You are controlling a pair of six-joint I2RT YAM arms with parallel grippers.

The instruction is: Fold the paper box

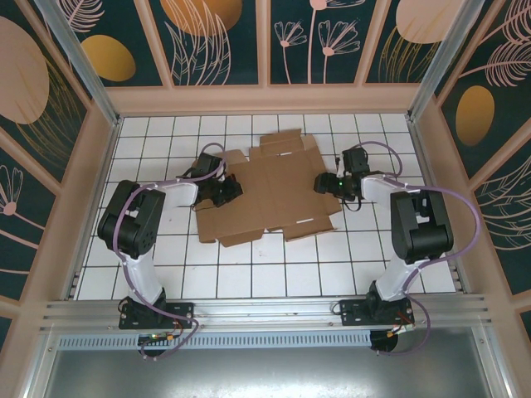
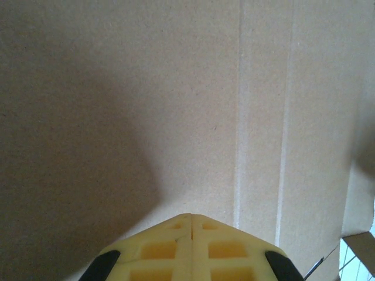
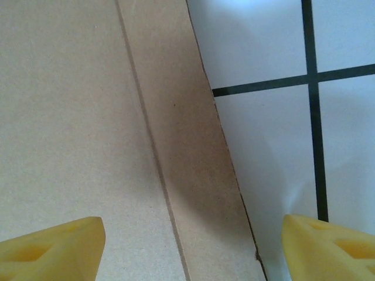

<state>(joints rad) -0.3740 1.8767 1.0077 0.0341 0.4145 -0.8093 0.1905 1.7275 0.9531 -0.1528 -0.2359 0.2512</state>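
The paper box (image 1: 274, 186) lies unfolded and flat on the white tiled table, a brown corrugated sheet with flaps and crease lines. My left gripper (image 1: 226, 192) sits over its left part, shut with nothing between the yellow fingertips (image 2: 191, 225); the cardboard (image 2: 146, 105) with two parallel creases lies just under it. My right gripper (image 1: 325, 184) hovers at the box's right edge, open. In the right wrist view one yellow finger (image 3: 53, 249) is over the cardboard flap (image 3: 187, 175) and the other finger (image 3: 331, 249) is over the white tile.
The white tiled table (image 1: 274, 274) has free room in front of the box and at the far left. Peach frame walls (image 1: 265, 99) ring the table. The arm bases stand on the metal rail (image 1: 265, 311) at the near edge.
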